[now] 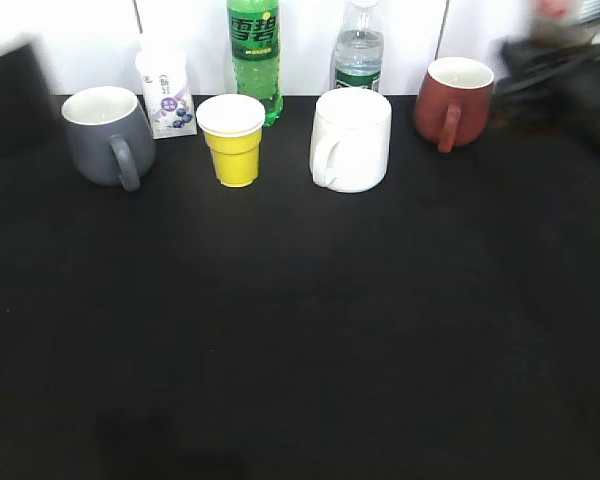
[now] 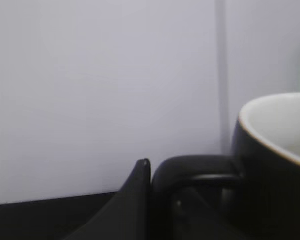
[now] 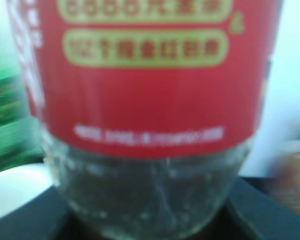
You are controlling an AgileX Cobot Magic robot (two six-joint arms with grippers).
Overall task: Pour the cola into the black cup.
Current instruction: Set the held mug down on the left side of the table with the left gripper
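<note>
The glossy black mug with white inside [image 2: 270,165] sits lower right of the left wrist view, left pincer [image 2: 162,200] apparently clamped on its handle. The red-labelled clear cola bottle [image 3: 145,100] fills the right view; its pincer is gripping the bottle. Level the mug before tilting the bottle.

Cola bottle [image 3: 145,100], red label: blurred white print, unreadable. Green soda bottle [image 1: 254,55], far centre: white characters, illegible.
</note>
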